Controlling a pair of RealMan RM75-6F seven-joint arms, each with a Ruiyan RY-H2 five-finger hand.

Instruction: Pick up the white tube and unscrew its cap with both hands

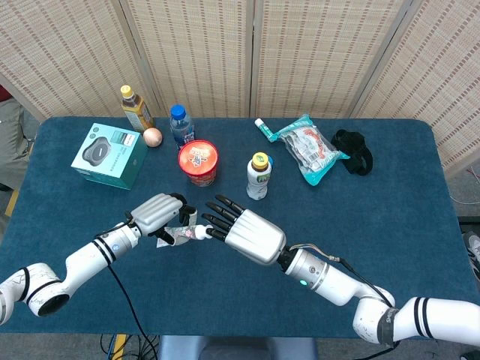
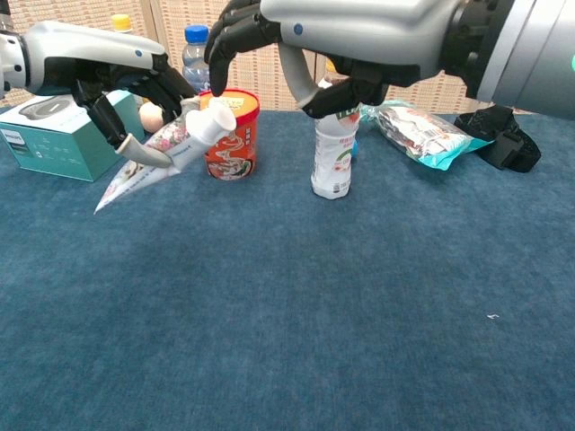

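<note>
Above the table, left hand (image 2: 108, 85) gripping white tube (image 2: 166, 148), cap end up-right, right hand (image 2: 341, 40) fingers spread.

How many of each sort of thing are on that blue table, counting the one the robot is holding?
Bottles: 3 (yellow-capped tea bottle, blue-capped water bottle, white yellow-capped drink bottle)
Tubes: 2 (white tube held by left hand, small white-capped green tube)
Red-lidded cup: 1
Teal box: 1
Egg: 1
Snack bag: 1
Black strap: 1
Small blue object: 1
Total: 11

Silver-backed left robot hand (image 1: 156, 215), right robot hand (image 1: 244, 232); black fingers; white arms, black bands
</note>
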